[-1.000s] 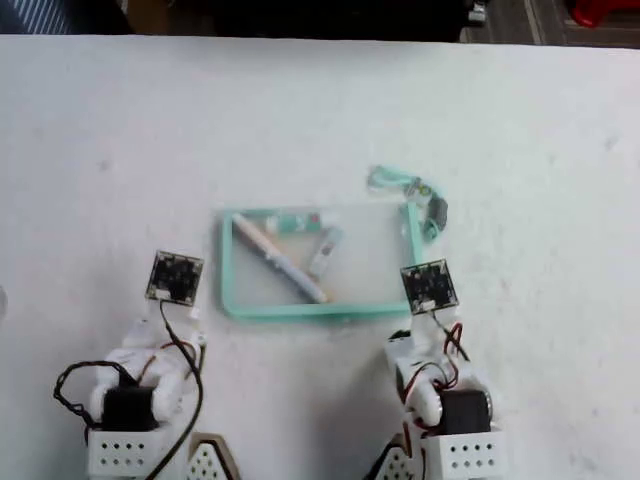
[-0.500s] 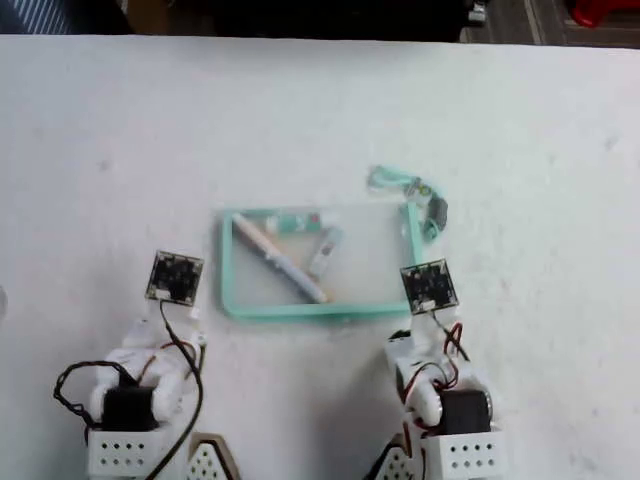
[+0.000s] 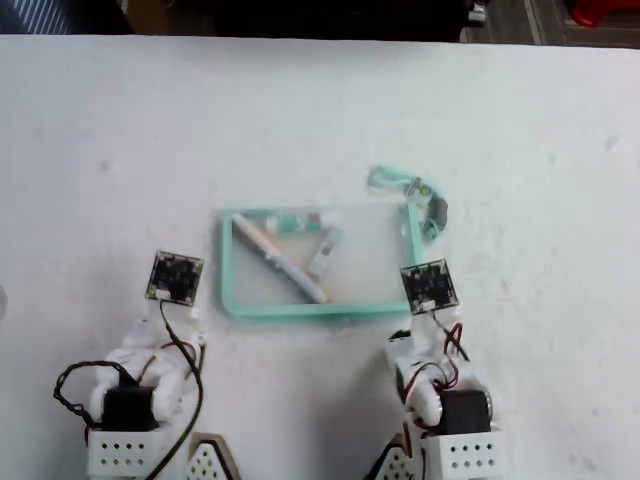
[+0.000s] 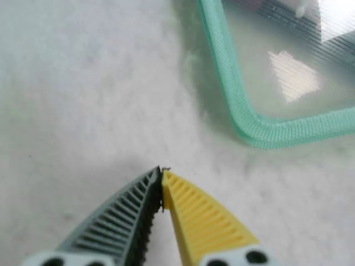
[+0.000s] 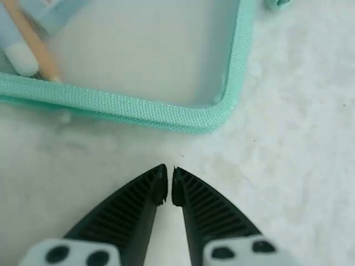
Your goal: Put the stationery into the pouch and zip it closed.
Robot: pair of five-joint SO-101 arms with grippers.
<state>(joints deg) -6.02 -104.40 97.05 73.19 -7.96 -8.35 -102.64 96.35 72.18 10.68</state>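
White bench (image 3: 300,120) under overhead camera. Carries clear pouch (image 3: 300,312) with teal rim, flat at centre. Contains pen (image 3: 283,258) and small tube (image 3: 325,250), angled toward each other. Teal strap (image 3: 400,185) at pouch's far right corner. Left gripper (image 4: 161,178) pinched together, holding nothing, near pouch's near left corner, apart from it. Right gripper (image 5: 168,183) likewise pinched, holding nothing, just off near right corner.

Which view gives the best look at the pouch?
The high view: the whole pouch lies there, teal rim on the left, near and right sides, stationery inside. The left wrist view catches one rim corner; the right wrist view another rim corner.
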